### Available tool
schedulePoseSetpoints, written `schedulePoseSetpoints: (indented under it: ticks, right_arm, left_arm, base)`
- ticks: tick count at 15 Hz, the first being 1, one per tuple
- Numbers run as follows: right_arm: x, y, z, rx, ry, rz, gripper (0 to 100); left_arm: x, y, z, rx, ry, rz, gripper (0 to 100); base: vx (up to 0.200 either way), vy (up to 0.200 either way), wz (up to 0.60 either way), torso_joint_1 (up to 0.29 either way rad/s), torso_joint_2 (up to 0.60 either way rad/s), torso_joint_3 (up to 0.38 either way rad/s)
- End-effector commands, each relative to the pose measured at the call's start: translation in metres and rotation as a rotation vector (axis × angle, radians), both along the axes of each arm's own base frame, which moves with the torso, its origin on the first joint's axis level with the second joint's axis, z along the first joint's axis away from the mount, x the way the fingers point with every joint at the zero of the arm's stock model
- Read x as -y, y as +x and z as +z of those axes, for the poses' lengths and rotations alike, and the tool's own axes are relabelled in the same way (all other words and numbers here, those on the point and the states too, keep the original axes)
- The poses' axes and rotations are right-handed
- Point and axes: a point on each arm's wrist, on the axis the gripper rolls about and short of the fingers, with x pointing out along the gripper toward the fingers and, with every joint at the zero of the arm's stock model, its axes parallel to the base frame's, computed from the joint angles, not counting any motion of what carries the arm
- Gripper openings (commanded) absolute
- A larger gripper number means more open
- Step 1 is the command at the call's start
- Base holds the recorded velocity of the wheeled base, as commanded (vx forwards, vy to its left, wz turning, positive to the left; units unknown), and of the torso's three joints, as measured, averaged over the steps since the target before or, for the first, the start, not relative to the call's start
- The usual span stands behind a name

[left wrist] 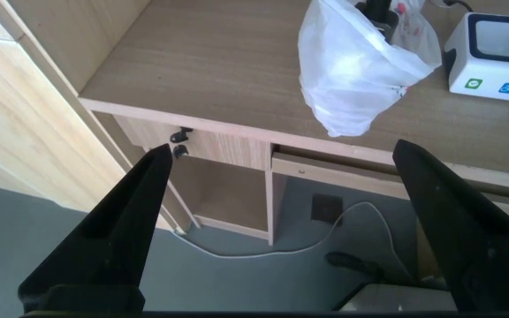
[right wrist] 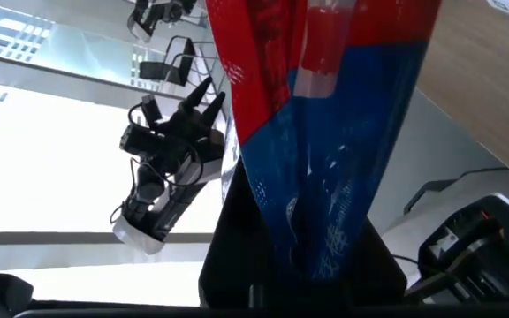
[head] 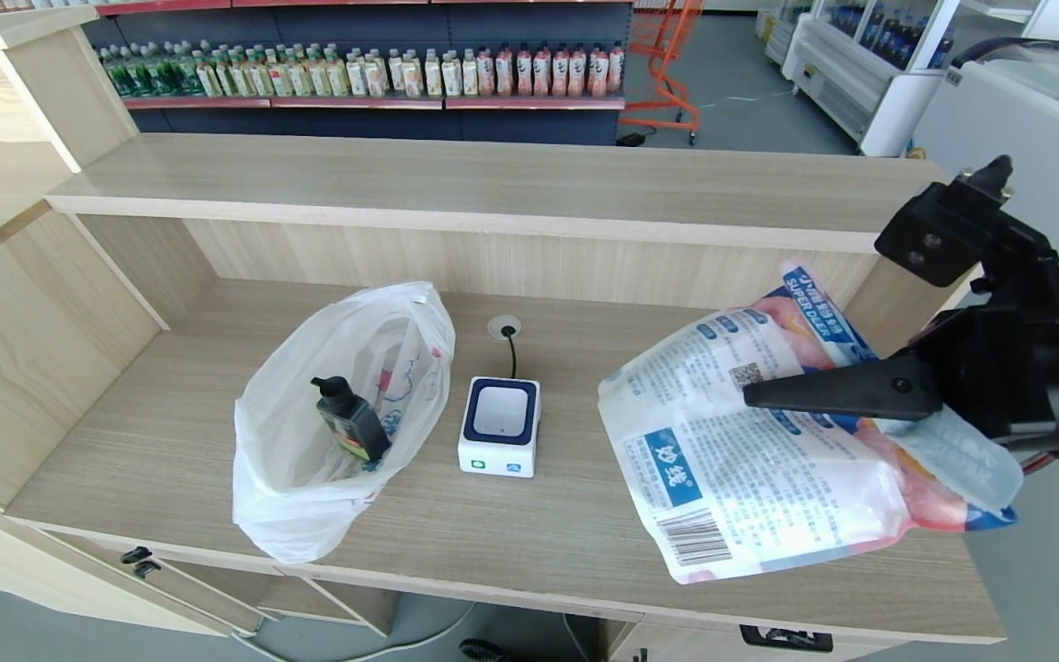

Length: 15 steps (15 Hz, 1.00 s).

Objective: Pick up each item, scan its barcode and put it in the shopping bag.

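A pale wooden checkout counter, walled at the back and left by a raised ledge, carries the goods at a shop till. Shelves of bottled drinks line the aisle behind it.

A large printed refill pouch hangs in the air over the counter's right end and reaches nearly to the front edge. Its text side faces up, and its barcode sits at the corner nearest the front edge. The right gripper comes in from beyond the right end with its jaws closed on the pouch. One black finger lies across the printed face. The right wrist view shows the pouch's red and blue side pinched between the jaws.

The white plastic shopping bag stands left of centre with its mouth open and its base almost at the front edge. A dark pump bottle leans inside it.

The left gripper hangs out beyond the front edge at the counter's left part, above the level of the top, with its jaws spread wide. From its wrist view the bag and the scanner sit on the counter.

The white barcode scanner rests at mid-counter just beside the bag, window up. Its black cable runs toward the back wall into a round grommet.
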Motion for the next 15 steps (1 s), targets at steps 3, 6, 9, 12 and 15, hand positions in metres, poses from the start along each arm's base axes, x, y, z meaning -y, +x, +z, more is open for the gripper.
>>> schedulePoseSetpoints:
  ticks: [3, 6, 9, 12, 15]
  right_arm:
    - [-0.004, -0.004, -0.001, -0.002, -0.001, 0.022, 0]
    - [-0.008, -0.006, -0.002, -0.001, -0.007, 0.029, 0]
    - [-0.013, -0.006, -0.004, 0.005, -0.029, -0.007, 0]
    - [-0.013, -0.007, -0.004, 0.008, -0.029, -0.008, 0]
    - [-0.012, -0.008, -0.003, 0.013, -0.028, -0.008, 0]
  left_arm:
    - [0.000, 0.000, 0.000, 0.000, 0.001, 0.001, 100]
    - [0.000, 0.000, 0.000, 0.000, 0.000, 0.001, 100]
    - [0.000, 0.000, 0.000, 0.000, 0.000, 0.001, 100]
    - [0.000, 0.000, 0.000, 0.000, 0.000, 0.001, 100]
    - [0.000, 0.000, 0.000, 0.000, 0.000, 0.001, 100]
  base:
    - [0.000, 0.000, 0.00, 0.000, 0.00, 0.000]
    - [0.000, 0.000, 0.00, 0.000, 0.00, 0.000]
    - [0.000, 0.000, 0.00, 0.000, 0.00, 0.000]
    - [0.000, 0.000, 0.00, 0.000, 0.00, 0.000]
    - [0.000, 0.000, 0.00, 0.000, 0.00, 0.000]
